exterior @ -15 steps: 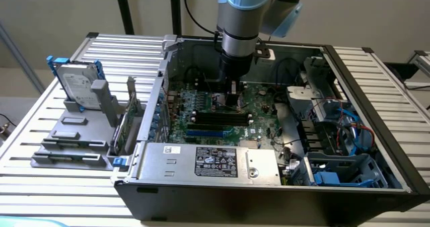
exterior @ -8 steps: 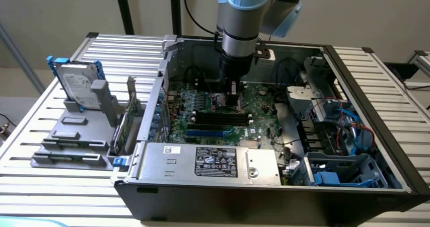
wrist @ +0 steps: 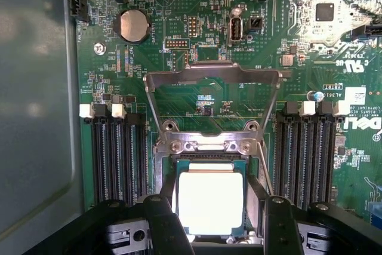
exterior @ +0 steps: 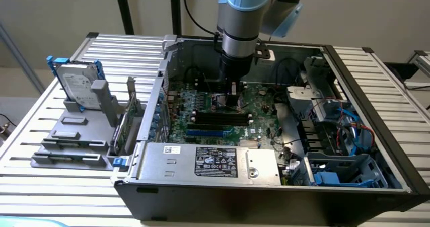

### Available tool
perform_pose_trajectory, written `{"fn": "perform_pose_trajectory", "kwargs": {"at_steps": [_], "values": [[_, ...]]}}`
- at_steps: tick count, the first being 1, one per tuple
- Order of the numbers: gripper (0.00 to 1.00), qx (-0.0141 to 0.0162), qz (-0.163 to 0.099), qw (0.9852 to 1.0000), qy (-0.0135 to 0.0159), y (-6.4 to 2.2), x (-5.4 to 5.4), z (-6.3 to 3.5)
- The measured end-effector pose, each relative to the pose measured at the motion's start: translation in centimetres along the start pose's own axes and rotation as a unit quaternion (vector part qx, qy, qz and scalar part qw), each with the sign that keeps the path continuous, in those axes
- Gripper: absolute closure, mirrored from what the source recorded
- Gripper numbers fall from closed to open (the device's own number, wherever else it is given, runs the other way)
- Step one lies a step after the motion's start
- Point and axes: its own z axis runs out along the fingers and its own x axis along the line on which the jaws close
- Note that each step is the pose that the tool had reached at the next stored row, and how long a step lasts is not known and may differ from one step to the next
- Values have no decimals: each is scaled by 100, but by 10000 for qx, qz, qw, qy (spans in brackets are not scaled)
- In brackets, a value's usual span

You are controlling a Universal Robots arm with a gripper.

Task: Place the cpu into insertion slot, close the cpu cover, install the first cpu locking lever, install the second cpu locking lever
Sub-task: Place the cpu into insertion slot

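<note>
Open computer case (exterior: pixel 269 202) lies on its side on a slatted metal surface (exterior: pixel 27 181). The arm (exterior: pixel 238 35) reaches straight down into the case, its tip just above the green circuit board (exterior: pixel 259 103).

Landmark for this entry: the insertion slot (wrist: pixel 209 157).

- The cpu (wrist: pixel 210 201) lies flat and square inside the insertion slot. Its pale top face is up, and a thin green edge shows round it.
- Fingers (wrist: pixel 164 225): spread wide, one on each side of the insertion slot, with the cpu between them. A gap shows between the cpu and the finger on one side. On the other side the finger's edge runs right beside the chip, and contact cannot be judged. Nothing is clamped or lifted.
- The cpu cover (wrist: pixel 212 71) is open. It is swung up off the insertion slot on its hinge bracket (wrist: pixel 209 146), which sits just beside the slot's edge. Bare board shows through the cut-out centre of the cover.
- Long black memory strips (wrist: pixel 116 153) flank the insertion slot in two banks, with white clips at their ends.
- A round coin battery (wrist: pixel 133 26) sits well beyond the open cover, on the side away from the slot.

Exterior view:
- A grey labelled metal box (exterior: pixel 208 161) lies inside the case, near the slot and on the camera's side of it.
- A hard drive (exterior: pixel 79 88) stands upright in a grey holder (exterior: pixel 74 136). Both are outside the case wall, well apart from the slot, toward the exterior view's left.
- Blue and red cables (exterior: pixel 353 129) bunch at the far end of the case from the slot, toward the exterior view's right.
</note>
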Motion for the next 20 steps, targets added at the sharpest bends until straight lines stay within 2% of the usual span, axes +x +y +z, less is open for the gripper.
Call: {"fn": "perform_pose_trajectory", "kwargs": {"at_steps": [14, 16, 17, 20], "values": [[45, 0, 0, 10000, 1, 0, 4, 9], [44, 0, 0, 10000, 1, 0, 5, 10], [38, -1, 0, 10000, 1, 0, 5, 10], [38, 0, 0, 10000, 0, 0, 4, 9]]}}
